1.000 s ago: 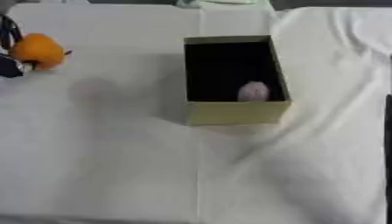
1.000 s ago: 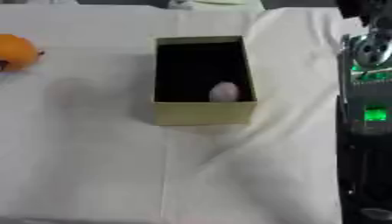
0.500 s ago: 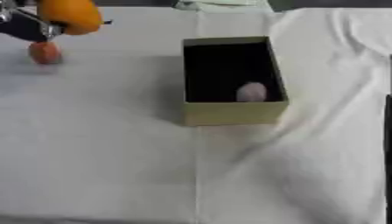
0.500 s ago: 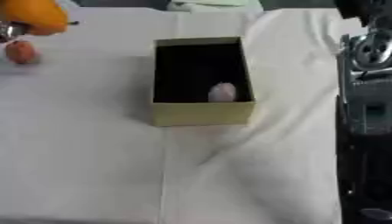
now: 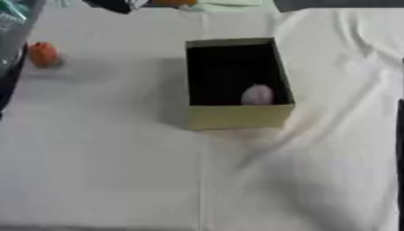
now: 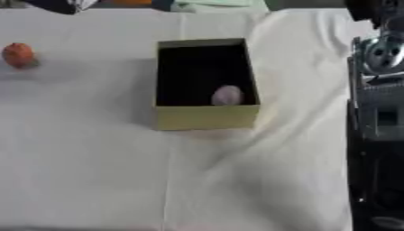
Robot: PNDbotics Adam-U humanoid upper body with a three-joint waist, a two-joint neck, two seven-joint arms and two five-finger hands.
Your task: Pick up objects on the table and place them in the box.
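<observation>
An open olive cardboard box (image 5: 236, 118) stands mid-table with a dark inside. A pale pink egg-shaped object (image 5: 257, 94) lies in its near right corner. A small red-orange object (image 5: 43, 54) rests on the white cloth at the far left. At the top edge my left hand (image 5: 117, 4) shows only as a dark shape, holding an orange ball (image 5: 173, 2) that is mostly cut off. My right arm (image 6: 378, 113) runs down the right edge, and its hand end is too dark to make out.
A white cloth (image 5: 118, 158) with creases covers the table. A pale green item (image 6: 221, 5) lies at the far edge behind the box. A translucent teal-tinted part (image 5: 12, 27) shows at the left edge.
My left hand has lifted the orange ball from the far left and carried it up and right to the top edge. The small red-orange object has come into sight.
</observation>
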